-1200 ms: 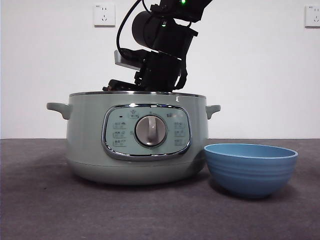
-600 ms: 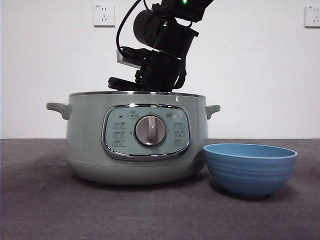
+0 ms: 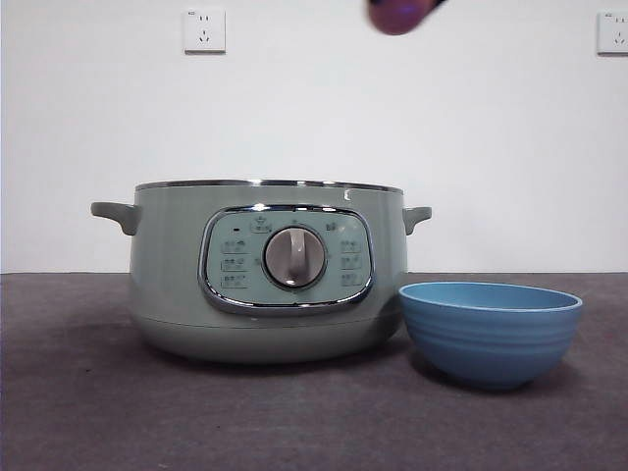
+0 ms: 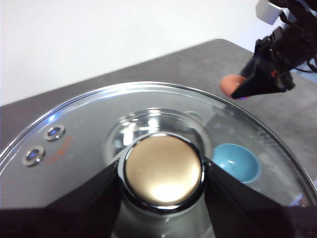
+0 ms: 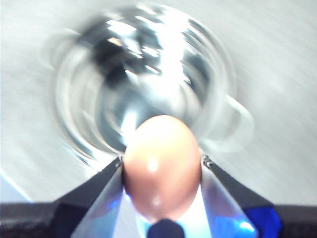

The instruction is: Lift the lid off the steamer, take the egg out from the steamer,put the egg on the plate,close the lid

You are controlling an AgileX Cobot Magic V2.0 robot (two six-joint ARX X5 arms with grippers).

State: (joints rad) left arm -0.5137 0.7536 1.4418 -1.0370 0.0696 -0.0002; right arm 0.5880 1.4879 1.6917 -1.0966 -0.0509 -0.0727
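The pale green steamer (image 3: 265, 270) stands lidless on the table, with the blue plate (image 3: 491, 329) just to its right. My right gripper (image 5: 162, 168) is shut on the tan egg (image 5: 161, 166), high above the blurred steamer (image 5: 143, 74). In the front view only the blurred egg and a bit of dark fingertip show at the top edge. My left gripper (image 4: 162, 171) is shut on the knob of the glass lid (image 4: 74, 124) and holds it in the air. Through the glass I see the plate (image 4: 237, 161). Beyond the rim is the right gripper (image 4: 262, 79) with the egg (image 4: 230, 85).
Dark grey table (image 3: 88, 412) runs back to a white wall. Two wall sockets (image 3: 204, 29) (image 3: 613, 31) sit high on it. The steamer's side handles (image 3: 116, 214) stick out at both sides.
The arm that reached into the steamer's mouth has risen fast, almost out of the front view. Only the blurred egg and a bit of fingertip stay at the top edge.
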